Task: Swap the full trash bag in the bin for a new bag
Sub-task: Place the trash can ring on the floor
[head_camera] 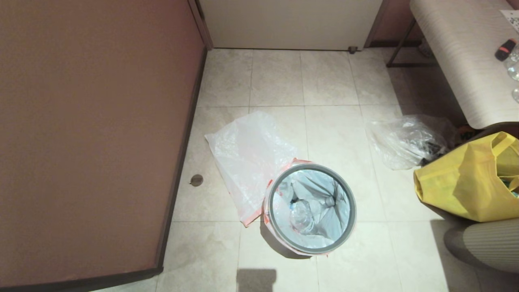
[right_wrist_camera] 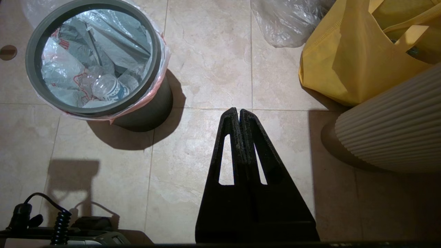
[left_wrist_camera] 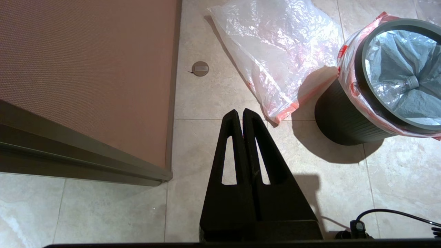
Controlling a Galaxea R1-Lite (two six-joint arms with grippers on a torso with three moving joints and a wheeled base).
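The bin (head_camera: 311, 243) (left_wrist_camera: 339, 119) (right_wrist_camera: 144, 113) stands on the tiled floor, a grey ring round its rim. Inside it sits the full trash bag (head_camera: 312, 202) (left_wrist_camera: 396, 86) (right_wrist_camera: 86, 65), its pink-red rim folded over the edge and clear bottles showing. The new bag (head_camera: 249, 158) (left_wrist_camera: 279, 51) lies flat on the floor beside the bin, on its left. My left gripper (left_wrist_camera: 243, 112) is shut and empty above the floor, short of the new bag's pink corner. My right gripper (right_wrist_camera: 239, 111) is shut and empty over bare tiles to the right of the bin. Neither gripper shows in the head view.
A brown wall panel (head_camera: 93, 134) bounds the left. A colourless clear bag (head_camera: 409, 140) and a big yellow bag (head_camera: 466, 182) lie at the right, next to a ribbed cream object (right_wrist_camera: 392, 134). A table (head_camera: 458, 52) stands at the far right. A round floor plug (head_camera: 196, 180) sits near the wall.
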